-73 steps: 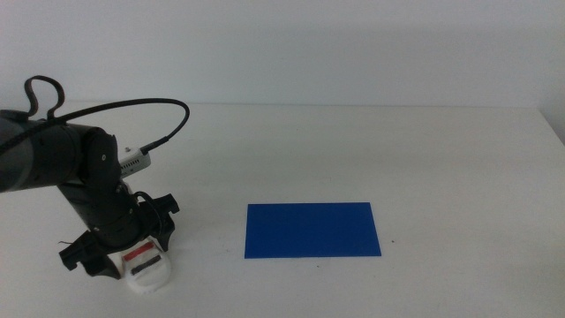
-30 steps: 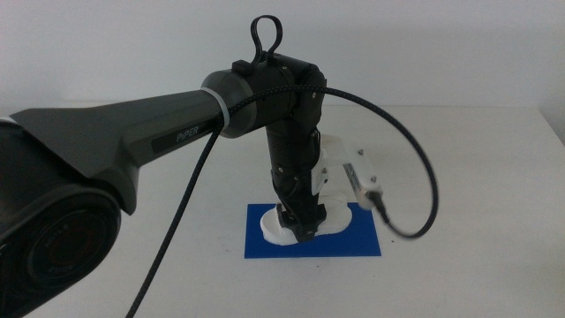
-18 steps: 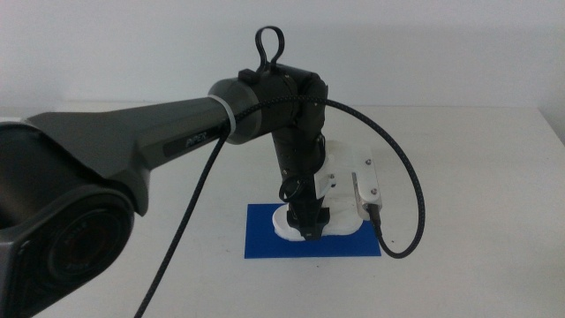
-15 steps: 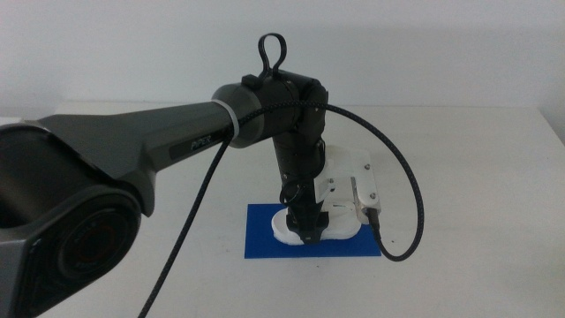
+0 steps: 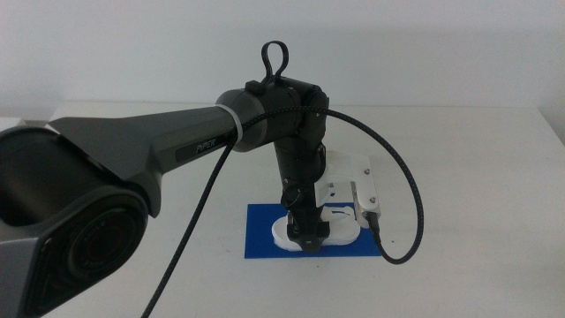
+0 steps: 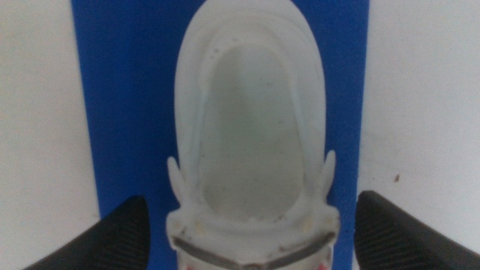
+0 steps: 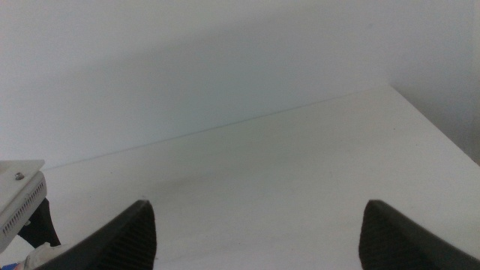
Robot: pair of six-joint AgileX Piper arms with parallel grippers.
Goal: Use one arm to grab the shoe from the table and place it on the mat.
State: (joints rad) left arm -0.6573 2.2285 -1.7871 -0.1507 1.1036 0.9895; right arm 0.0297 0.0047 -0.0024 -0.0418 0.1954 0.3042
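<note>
The white shoe (image 5: 342, 226) lies flat on the dark blue mat (image 5: 262, 238) in the middle of the white table (image 5: 459, 159). My left arm (image 5: 177, 146) reaches in from the left, and its gripper (image 5: 305, 231) points down over the shoe. In the left wrist view the shoe (image 6: 251, 135) lies on the mat (image 6: 127, 112) between my left gripper's (image 6: 251, 201) open jaws, with a gap on each side. Only the edge of the straps shows there. My right gripper (image 7: 255, 206) is open and empty, out of the middle view.
A black cable (image 5: 410, 203) loops off the left wrist to the right of the mat. The white camera block (image 5: 364, 185) on that wrist hangs over the mat's far right part; it also shows in the right wrist view (image 7: 19, 199).
The left arm has carried the shoe from the table's front left onto the mat. Over the last half second the wrist has shifted only slightly right and down.
</note>
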